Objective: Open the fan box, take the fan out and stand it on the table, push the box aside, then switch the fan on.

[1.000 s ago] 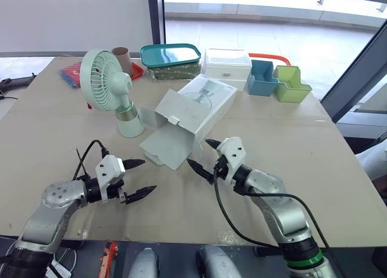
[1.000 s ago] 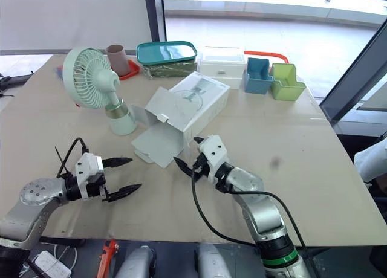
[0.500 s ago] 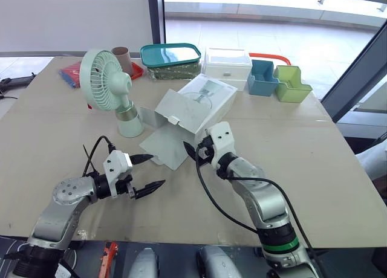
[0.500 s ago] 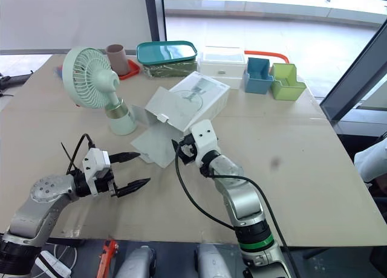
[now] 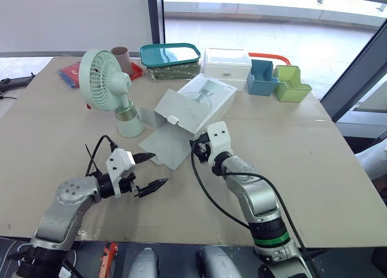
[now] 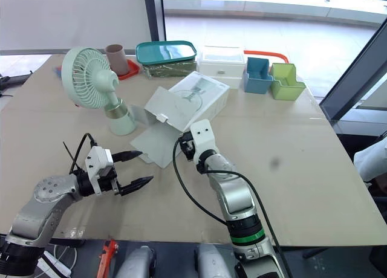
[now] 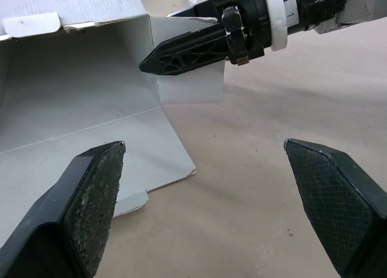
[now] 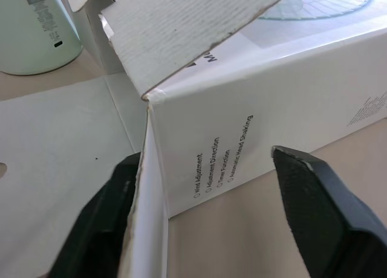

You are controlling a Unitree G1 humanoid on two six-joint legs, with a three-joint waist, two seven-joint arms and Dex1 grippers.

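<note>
Facing box [image 8: 272, 90] print: "Time Function"

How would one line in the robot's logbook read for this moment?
fan upright on table | box open | right end effector open, astride box corner | left end effector open, above table | pending: push box aside

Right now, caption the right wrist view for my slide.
Right pincer open, straddling a side flap of the opened fan box; fan base beyond.
</note>
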